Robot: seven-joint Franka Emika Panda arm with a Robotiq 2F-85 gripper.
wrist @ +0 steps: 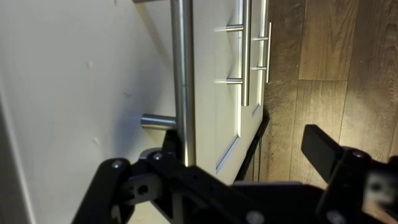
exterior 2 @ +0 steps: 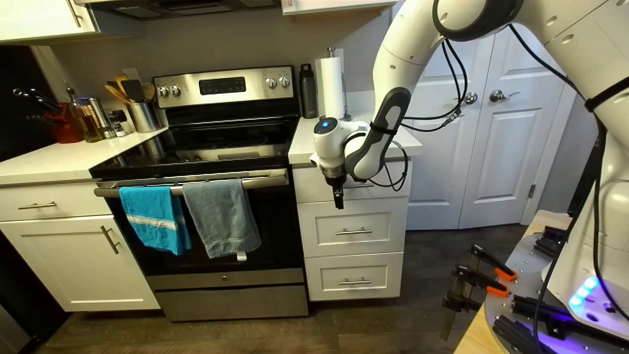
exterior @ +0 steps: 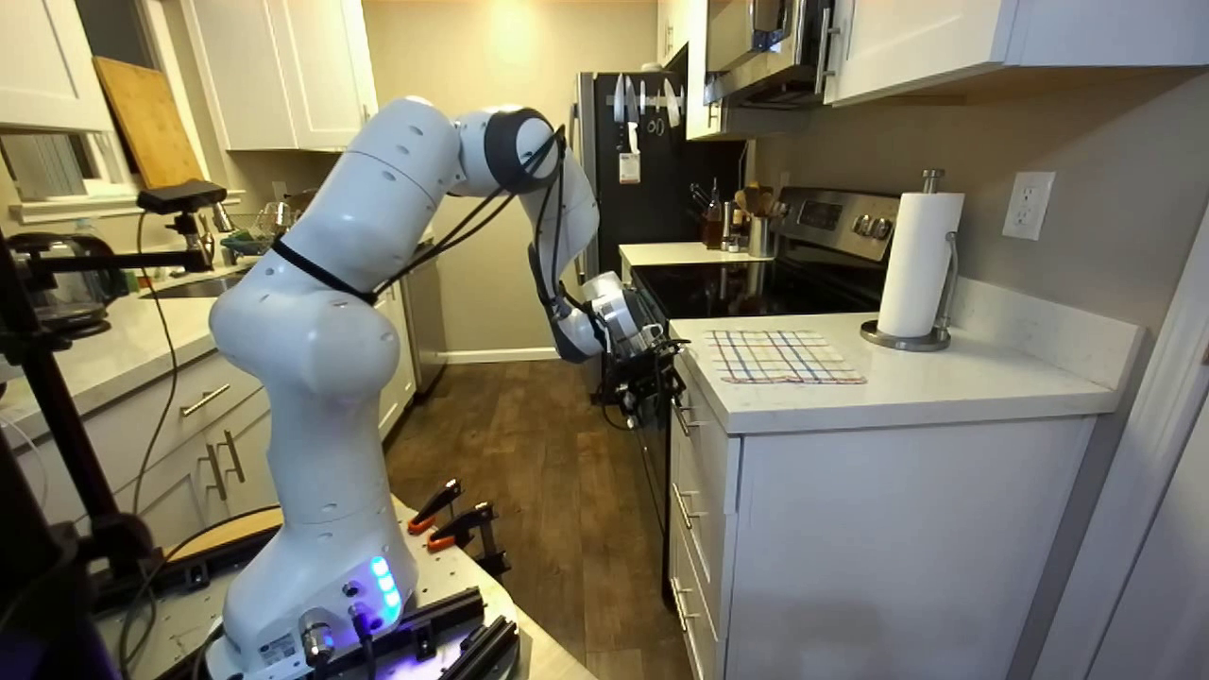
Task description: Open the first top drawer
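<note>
In a home kitchen, a white robot arm (exterior: 326, 227) arches over so that its gripper (wrist: 242, 137) is right at the handle (wrist: 183, 71) of the top drawer (wrist: 90, 77). The drawer is the uppermost in a stack of three, directly under the counter (exterior: 907, 401) and just beside the stove (exterior 2: 196, 152). Its front is flat and white, and it looks shut.

The wrist view shows things on their side, with the drawer front filling the left part and the wooden floor (wrist: 326, 62) the right. The gripper's jaws are spread wide. One finger (wrist: 172, 141) sits on the drawer side of the handle, beside a post and near one end of the bar; whether it touches cannot be told. The other finger (wrist: 321, 152) stands well out over the floor, so the handle lies between the two, much nearer the first.

In an exterior view, the gripper (exterior 2: 338, 196) points downward in front of the top drawer, and the arm hides part of the drawer front. Below are the middle drawer (exterior 2: 324, 231) and the bottom drawer (exterior 2: 327, 278). On the counter, a paper roll (exterior: 921, 264) stands upright near a checked cloth (exterior: 784, 357) lying flat.
</note>
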